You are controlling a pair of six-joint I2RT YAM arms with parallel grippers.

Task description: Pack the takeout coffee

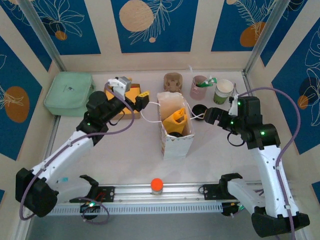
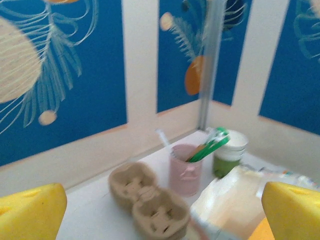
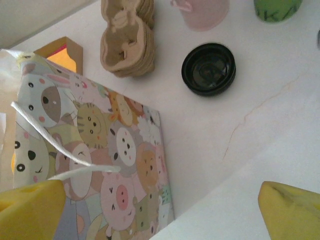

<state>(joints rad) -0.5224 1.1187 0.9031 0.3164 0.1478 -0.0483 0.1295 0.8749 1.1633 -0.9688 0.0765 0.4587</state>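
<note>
Packing the coffee [image 3: 208, 69]: it is already in the bag [image 3: 115, 150].
Loose black lids lie on the bench [image 3: 260, 115], just right of the bag and near the right gripper [image 3: 160, 212], whose fingers are spread wide with nothing between them. The left gripper [image 2: 161, 212] is spread and empty too. The best move is probably for the right gripper to draw back. It should keep clear of the bag's rim and cord handle.
</note>
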